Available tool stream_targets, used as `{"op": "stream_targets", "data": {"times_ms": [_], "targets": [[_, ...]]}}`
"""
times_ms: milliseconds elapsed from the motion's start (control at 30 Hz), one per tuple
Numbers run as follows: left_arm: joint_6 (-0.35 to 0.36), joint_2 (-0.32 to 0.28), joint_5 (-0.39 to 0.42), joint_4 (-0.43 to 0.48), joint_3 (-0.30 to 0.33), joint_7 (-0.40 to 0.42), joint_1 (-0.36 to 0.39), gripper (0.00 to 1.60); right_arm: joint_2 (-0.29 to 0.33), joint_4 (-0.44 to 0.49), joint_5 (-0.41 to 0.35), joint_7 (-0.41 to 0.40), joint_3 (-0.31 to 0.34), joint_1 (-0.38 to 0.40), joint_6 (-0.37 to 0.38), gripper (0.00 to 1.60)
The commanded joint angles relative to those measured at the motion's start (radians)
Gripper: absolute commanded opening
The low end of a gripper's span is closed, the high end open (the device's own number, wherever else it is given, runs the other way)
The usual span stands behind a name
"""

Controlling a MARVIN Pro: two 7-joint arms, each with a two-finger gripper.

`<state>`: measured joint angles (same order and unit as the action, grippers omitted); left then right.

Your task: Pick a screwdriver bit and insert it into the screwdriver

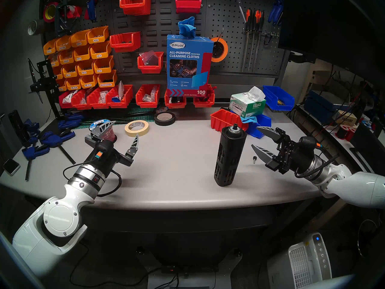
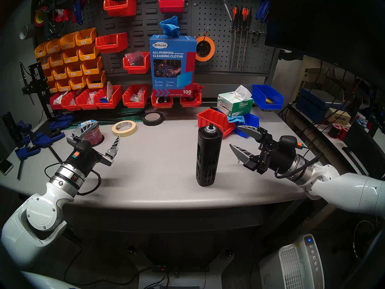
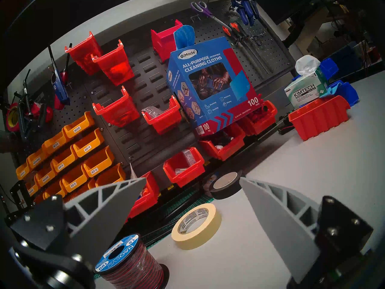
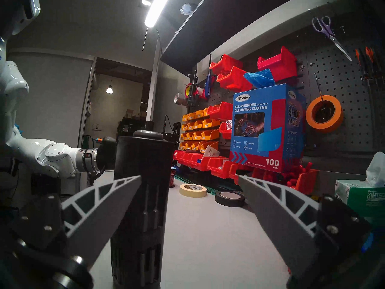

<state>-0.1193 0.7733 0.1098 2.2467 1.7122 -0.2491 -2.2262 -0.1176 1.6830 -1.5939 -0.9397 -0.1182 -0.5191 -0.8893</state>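
Nearest me, my right gripper (image 4: 190, 179) gaped wide and empty just beside the upright screwdriver (image 1: 229, 155) mid-tabletop, at its three o'clock; no bit picked yet, I'd next draw one from its slots.

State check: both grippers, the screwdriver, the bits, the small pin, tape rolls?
left gripper: open, empty
right gripper: open, empty, beside the screwdriver
screwdriver: upright on table, untouched
screwdriver bits: stowed in the screwdriver's side slots
black-knobbed pin: lying on table
masking tape: flat on table
black tape: flat on table
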Motion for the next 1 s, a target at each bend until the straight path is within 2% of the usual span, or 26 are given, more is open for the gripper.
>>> {"op": "stream_targets", "data": {"times_ms": [0,667,967], "targets": [[-0.006,-0.003,-0.002,0.018,0.011,-0.003,0.014,1.6,0.009,0.003,-0.006,-0.047,0.036,0.044,-0.009,1.6],[-0.005,-0.003,-0.002,0.015,0.008,-0.003,0.014,1.6,0.01,0.024,0.006,-0.067,0.069,0.085,0.017,1.6],[-0.005,-0.003,-0.002,0.014,0.007,-0.003,0.015,1.6,0.01,0.038,0.008,-0.098,0.065,0.088,0.054,1.6]]}}
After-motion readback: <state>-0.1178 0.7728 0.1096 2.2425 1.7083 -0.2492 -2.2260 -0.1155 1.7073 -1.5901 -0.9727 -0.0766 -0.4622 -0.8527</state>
